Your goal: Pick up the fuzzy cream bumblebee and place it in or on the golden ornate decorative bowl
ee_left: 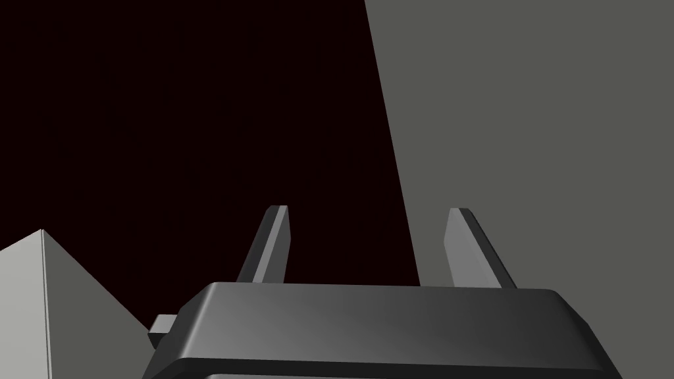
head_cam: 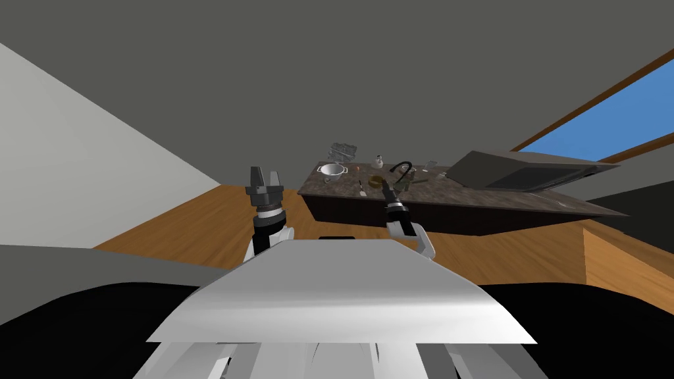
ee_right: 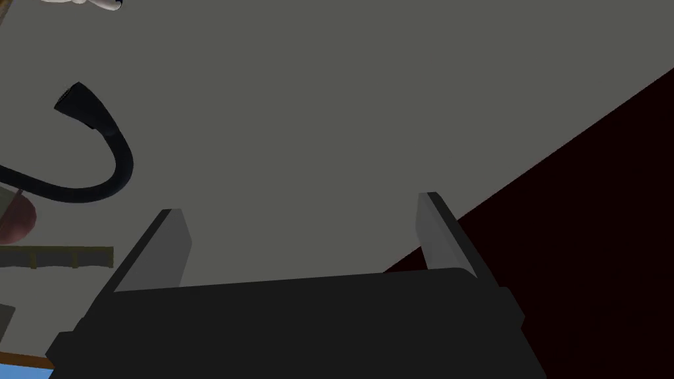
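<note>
A small cream figure that I take for the bumblebee (head_cam: 378,160) stands near the back of a dark stone counter (head_cam: 461,192). The golden bowl (head_cam: 376,179) sits in front of it, nearer the counter's front edge. My right gripper (head_cam: 385,187) reaches out to just in front of the bowl. Its wrist view shows that gripper (ee_right: 299,227) open, holding nothing and facing a grey wall, with a cream shape (ee_right: 82,2) at the picture's edge. My left gripper (head_cam: 264,177) is raised to the left of the counter, and it (ee_left: 372,243) is open and holds nothing.
A black curved faucet (head_cam: 403,166) rises just right of the bowl and shows close beside the right fingers (ee_right: 99,151). A white colander (head_cam: 333,171) stands at the counter's left end. A grey hood-like slab (head_cam: 526,171) hangs over its right part. Wooden floor (head_cam: 197,224) lies around.
</note>
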Controlling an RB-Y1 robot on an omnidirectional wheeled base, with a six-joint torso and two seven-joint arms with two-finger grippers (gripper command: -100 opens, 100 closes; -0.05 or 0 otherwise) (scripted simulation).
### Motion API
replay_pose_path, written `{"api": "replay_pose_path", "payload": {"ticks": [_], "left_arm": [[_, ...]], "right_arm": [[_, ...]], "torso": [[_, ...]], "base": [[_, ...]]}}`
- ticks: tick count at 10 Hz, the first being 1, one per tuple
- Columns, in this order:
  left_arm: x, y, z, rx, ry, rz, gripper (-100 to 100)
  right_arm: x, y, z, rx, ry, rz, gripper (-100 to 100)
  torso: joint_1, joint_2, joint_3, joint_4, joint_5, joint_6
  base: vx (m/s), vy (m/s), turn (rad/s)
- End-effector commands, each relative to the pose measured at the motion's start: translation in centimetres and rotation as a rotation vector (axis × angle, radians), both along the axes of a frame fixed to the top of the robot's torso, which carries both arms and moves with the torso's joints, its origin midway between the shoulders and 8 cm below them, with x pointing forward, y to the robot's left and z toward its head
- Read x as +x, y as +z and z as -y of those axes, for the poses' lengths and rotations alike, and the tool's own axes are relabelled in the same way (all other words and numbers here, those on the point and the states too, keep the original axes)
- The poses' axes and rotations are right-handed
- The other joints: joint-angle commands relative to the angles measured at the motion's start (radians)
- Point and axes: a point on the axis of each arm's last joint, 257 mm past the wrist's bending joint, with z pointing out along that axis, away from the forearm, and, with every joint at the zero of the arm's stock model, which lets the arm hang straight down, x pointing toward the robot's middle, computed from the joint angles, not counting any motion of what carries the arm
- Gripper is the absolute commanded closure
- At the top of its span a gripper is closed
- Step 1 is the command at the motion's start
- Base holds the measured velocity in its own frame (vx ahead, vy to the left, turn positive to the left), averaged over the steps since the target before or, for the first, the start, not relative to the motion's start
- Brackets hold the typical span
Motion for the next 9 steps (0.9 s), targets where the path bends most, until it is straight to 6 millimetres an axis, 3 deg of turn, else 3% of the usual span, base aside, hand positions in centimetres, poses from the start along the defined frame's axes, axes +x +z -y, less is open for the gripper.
{"api": "replay_pose_path", "payload": {"ticks": [1,7,9], "left_arm": [[0.0,0.0,0.0,0.0,0.0,0.0,0],[0.0,0.0,0.0,0.0,0.0,0.0,0],[0.0,0.0,0.0,0.0,0.0,0.0,0]], "right_arm": [[0.6,-1.4,1.2,-0.05,-0.042,-0.053,-100],[1.7,-4.7,3.9,-0.179,-0.139,-0.186,-100],[2.3,-6.7,5.4,-0.247,-0.189,-0.269,-100]], "torso": [[0.0,0.0,0.0,0.0,0.0,0.0],[0.0,-0.001,-0.001,0.0,0.0,0.0],[0.0,-0.002,-0.001,0.0,0.0,0.0]], "base": [[0.022,0.032,0.023],[0.037,0.033,0.012],[0.059,0.044,0.006]]}}
